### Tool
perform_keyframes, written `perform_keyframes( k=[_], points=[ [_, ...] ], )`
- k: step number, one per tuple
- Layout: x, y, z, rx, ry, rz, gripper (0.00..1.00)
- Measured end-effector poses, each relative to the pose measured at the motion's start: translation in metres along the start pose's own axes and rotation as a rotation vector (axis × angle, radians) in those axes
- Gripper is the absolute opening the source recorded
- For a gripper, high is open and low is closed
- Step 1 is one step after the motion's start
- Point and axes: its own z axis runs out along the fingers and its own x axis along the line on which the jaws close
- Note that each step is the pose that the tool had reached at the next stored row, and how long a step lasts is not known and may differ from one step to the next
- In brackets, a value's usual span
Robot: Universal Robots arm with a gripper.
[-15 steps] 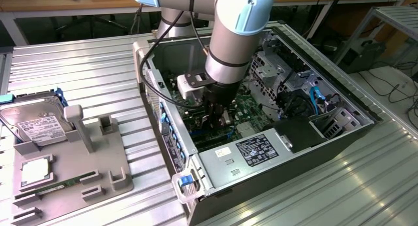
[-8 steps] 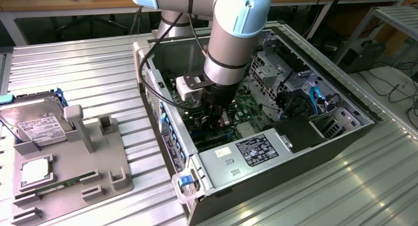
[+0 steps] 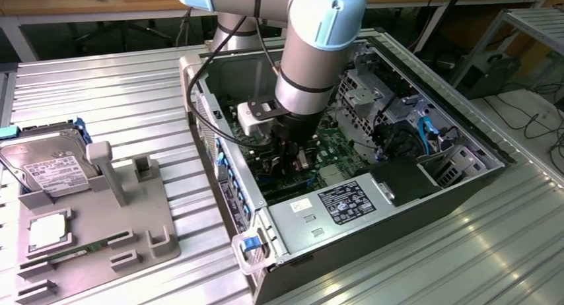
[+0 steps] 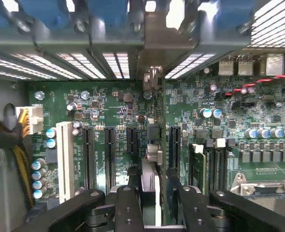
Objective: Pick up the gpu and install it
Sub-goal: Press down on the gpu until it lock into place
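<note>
- Gpu (image 4: 151,186) stands on edge between the black gripper (image 4: 151,181) fingers, over the green motherboard (image 4: 118,111) in line with the black expansion slots (image 4: 109,150).
- Jaws narrow, set close on either side of the card; cannot tell if they grip it or have let go.
- Card's metal bracket (image 4: 154,72) reaches up to the case's rear slot wall.
- Exterior view: arm (image 3: 308,74) reaches down into the open computer case (image 3: 352,206); gripper (image 3: 292,156) low over the board.
- Grey fixture tray (image 3: 132,232) at the exterior view's left holds a hard drive (image 3: 44,166).
</note>
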Motion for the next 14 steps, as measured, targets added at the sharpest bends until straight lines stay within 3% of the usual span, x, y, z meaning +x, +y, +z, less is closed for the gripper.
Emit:
perform_keyframes(
  k=[3,5,10,14],
  points=[
    [-0.001,0.0001,-0.0143,0.0002,0.0005,0.0,0.35],
    [-0.001,0.0002,-0.029,0.0007,0.0004,0.0,0.35],
    [-0.002,0.0004,-0.0516,0.0019,0.0005,0.0,0.35],
    [-0.002,0.0005,-0.0558,0.0025,0.0001,0.0,0.34]
  ],
)
